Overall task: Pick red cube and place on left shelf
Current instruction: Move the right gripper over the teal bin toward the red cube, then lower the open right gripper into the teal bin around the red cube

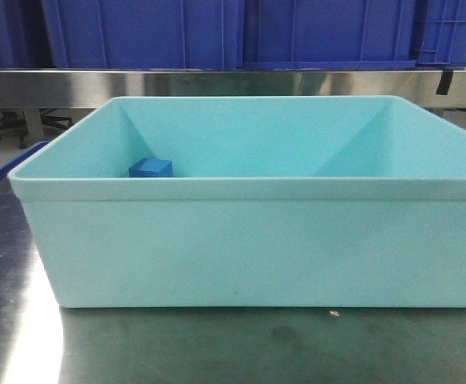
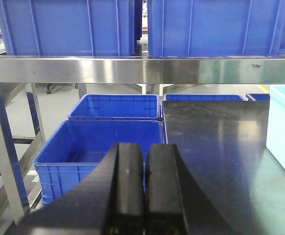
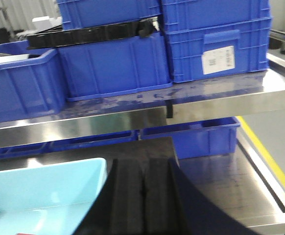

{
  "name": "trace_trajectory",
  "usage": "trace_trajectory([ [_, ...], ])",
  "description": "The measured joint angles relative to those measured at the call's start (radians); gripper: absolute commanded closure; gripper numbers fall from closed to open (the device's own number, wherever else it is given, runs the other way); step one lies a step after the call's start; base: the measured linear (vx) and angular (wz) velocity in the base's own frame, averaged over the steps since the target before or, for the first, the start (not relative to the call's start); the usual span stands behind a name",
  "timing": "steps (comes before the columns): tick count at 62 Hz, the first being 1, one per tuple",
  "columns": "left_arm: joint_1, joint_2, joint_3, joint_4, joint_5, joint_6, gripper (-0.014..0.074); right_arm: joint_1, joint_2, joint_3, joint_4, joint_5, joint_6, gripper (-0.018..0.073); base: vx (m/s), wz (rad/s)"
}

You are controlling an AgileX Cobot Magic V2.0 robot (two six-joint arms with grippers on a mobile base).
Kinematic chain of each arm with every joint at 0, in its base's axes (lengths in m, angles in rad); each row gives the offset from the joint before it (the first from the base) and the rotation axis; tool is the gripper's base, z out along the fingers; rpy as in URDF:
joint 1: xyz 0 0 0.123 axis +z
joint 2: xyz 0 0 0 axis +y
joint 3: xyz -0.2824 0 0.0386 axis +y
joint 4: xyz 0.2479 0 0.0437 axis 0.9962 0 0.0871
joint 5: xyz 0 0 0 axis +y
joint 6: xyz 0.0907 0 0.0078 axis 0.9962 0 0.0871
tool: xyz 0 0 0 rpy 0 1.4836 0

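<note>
The red cube is hidden in the front and left wrist views; a thin red sliver (image 3: 26, 234) at the bottom edge of the right wrist view, inside the tub, may be it. The steel shelf rail (image 1: 217, 84) runs behind the tub, lined with dark-blue crates (image 1: 137, 32); it also shows in the left wrist view (image 2: 108, 69) and the right wrist view (image 3: 108, 122). My left gripper (image 2: 145, 149) is shut and empty, at the table's left edge, facing the shelf. My right gripper (image 3: 142, 166) is shut and empty, by the tub's right side.
A pale teal tub (image 1: 257, 240) stands on the steel table (image 1: 217, 344) and holds a small blue cube (image 1: 150, 167). The tub's corner shows in the left wrist view (image 2: 284, 129) and the right wrist view (image 3: 44, 191). Open blue crates (image 2: 98, 147) sit below, left of the table.
</note>
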Motion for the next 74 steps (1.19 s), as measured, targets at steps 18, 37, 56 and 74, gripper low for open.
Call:
trace_trajectory([
  [18, 0.000, 0.000, 0.000, 0.000, 0.000, 0.000, 0.0506, 0.165, 0.370, -0.352, 0.232, 0.268, -0.193, 0.0502, 0.00, 0.01],
  [37, 0.000, 0.000, 0.000, 0.000, 0.000, 0.000, 0.0506, 0.382, 0.742, -0.465, 0.314, 0.296, -0.217, 0.0502, 0.00, 0.00],
  [56, 0.000, 0.000, 0.000, 0.000, 0.000, 0.000, 0.0506, 0.609, 1.057, -0.490, 0.323, 0.112, -0.176, 0.0501, 0.00, 0.00],
  [74, 0.000, 0.000, 0.000, 0.000, 0.000, 0.000, 0.0506, 0.628, 1.328, -0.659, 0.160, 0.195, 0.069, 0.0500, 0.00, 0.00],
])
